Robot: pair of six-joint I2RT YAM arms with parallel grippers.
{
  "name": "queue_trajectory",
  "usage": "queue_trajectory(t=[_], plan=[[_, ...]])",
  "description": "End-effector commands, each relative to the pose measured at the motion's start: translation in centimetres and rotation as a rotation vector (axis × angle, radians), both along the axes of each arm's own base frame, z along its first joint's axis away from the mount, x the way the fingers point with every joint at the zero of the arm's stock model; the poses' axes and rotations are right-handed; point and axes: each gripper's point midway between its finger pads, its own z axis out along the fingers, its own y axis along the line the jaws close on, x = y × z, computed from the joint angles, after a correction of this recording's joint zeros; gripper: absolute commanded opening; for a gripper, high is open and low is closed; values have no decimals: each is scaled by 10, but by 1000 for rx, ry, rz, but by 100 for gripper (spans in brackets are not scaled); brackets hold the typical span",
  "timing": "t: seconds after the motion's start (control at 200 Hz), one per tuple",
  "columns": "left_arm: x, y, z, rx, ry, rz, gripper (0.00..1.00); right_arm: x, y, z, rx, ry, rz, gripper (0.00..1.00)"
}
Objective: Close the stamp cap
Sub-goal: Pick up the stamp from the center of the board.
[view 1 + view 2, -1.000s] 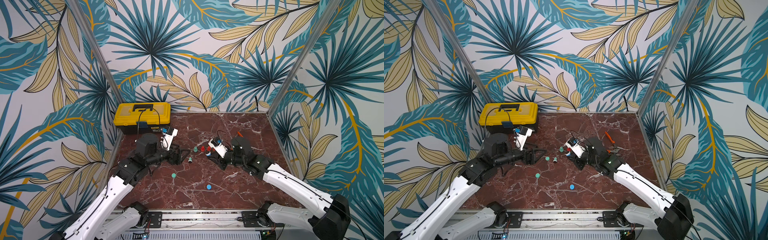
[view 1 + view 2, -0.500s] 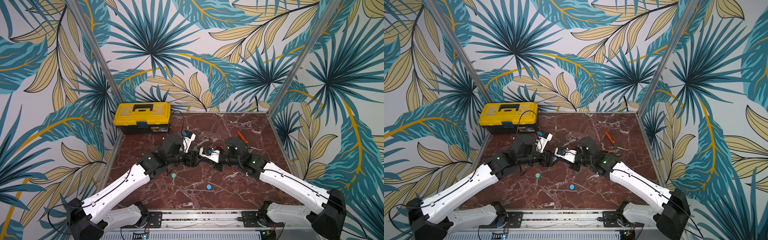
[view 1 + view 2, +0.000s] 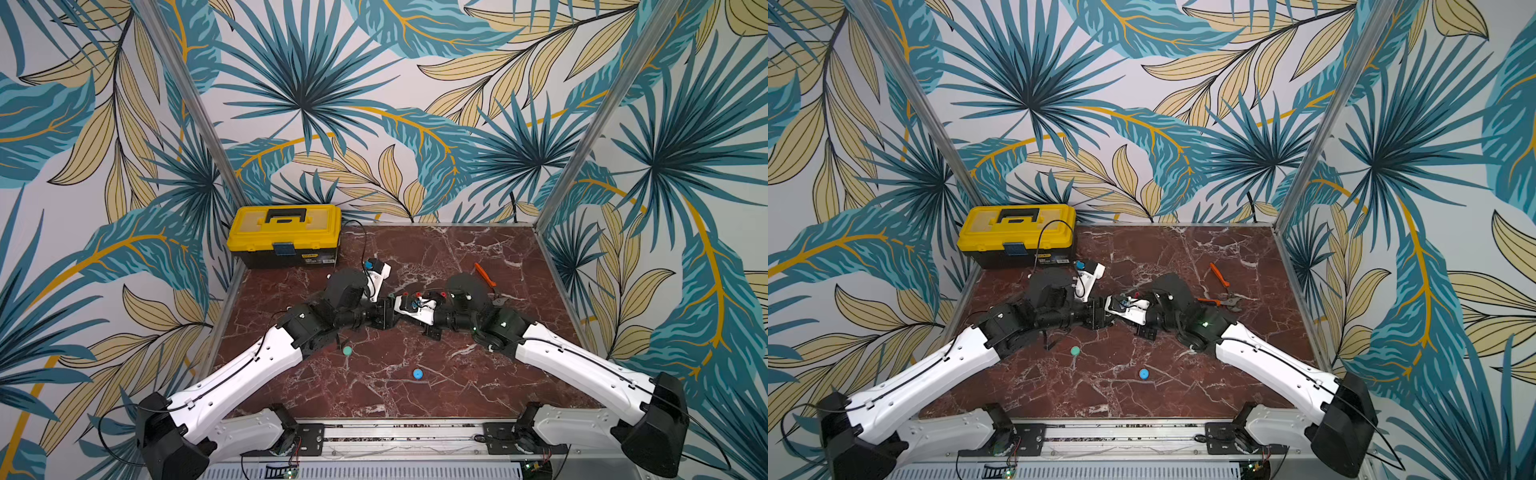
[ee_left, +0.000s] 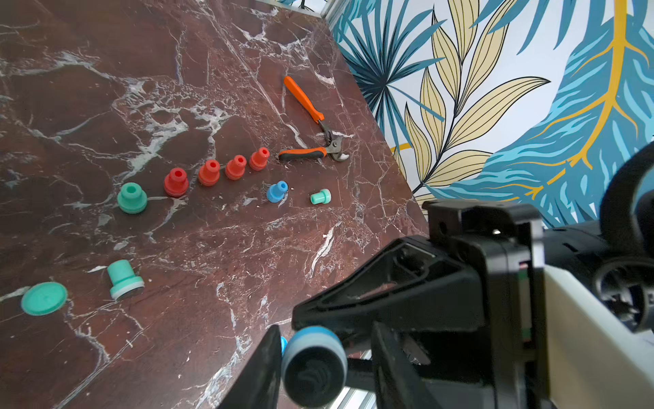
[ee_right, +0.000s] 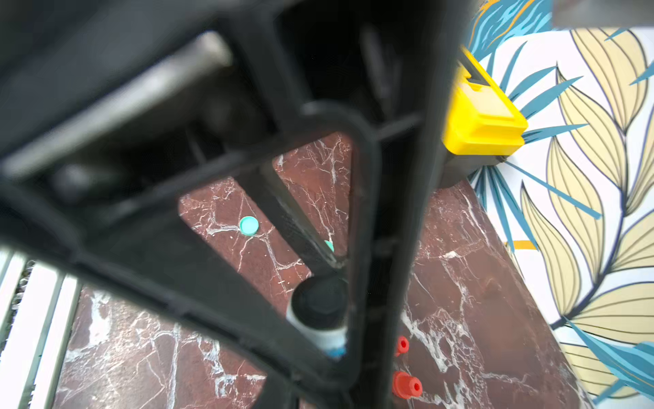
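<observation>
Both arms meet at the middle of the marble table. My right gripper (image 3: 398, 309) is shut on a blue stamp (image 4: 313, 368) and holds it level, its black face and white ring turned toward the left arm. My left gripper (image 4: 325, 354) stands open around that end. One finger touches the stamp and a gap shows on the other side. In the right wrist view the stamp (image 5: 318, 311) shows behind the left gripper's black frame. A small blue cap (image 3: 418, 373) lies loose on the table nearer the front, seen in both top views.
A teal cap (image 4: 44, 298) and a teal stamp (image 4: 124, 279) lie near the left arm. Several red stamps (image 4: 208, 172), a green one (image 4: 131, 198), a blue one (image 4: 277, 191) and orange pliers (image 4: 311, 117) lie further right. A yellow toolbox (image 3: 284, 235) stands back left.
My left arm has swung right from near the toolbox to the table's middle. The right gripper carried the stamp left to meet it. The left jaws have narrowed around the stamp's end.
</observation>
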Motion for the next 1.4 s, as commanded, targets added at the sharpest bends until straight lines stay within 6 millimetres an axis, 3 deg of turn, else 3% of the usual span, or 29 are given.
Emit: queue_trajectory(t=[0.0, 0.24, 0.536, 0.701, 0.831, 1.047, 1.282, 1.397], plan=[[-11, -8, -4, -29, 23, -61, 49, -2, 11, 27, 69, -114, 16, 6], [-11, 7, -13, -11, 12, 6, 48, -13, 12, 41, 133, -155, 47, 6], [-9, -2, -21, 15, 19, -43, 29, -12, 16, 40, 116, -183, 70, 6], [-2, -1, -18, 46, -39, -38, 23, -10, 12, 43, 103, -206, 59, 18], [6, -3, 6, 28, -110, -56, 20, -13, 0, 55, 116, -229, 23, 29], [7, -8, 53, -132, -115, -161, 17, -35, -32, 102, 286, -273, -41, 42], [-36, -14, 131, -351, -221, -375, 17, -74, -49, 157, 533, -296, 38, 44], [-55, -9, 159, -424, -252, -429, 17, -95, -49, 183, 638, -319, 138, 44]])
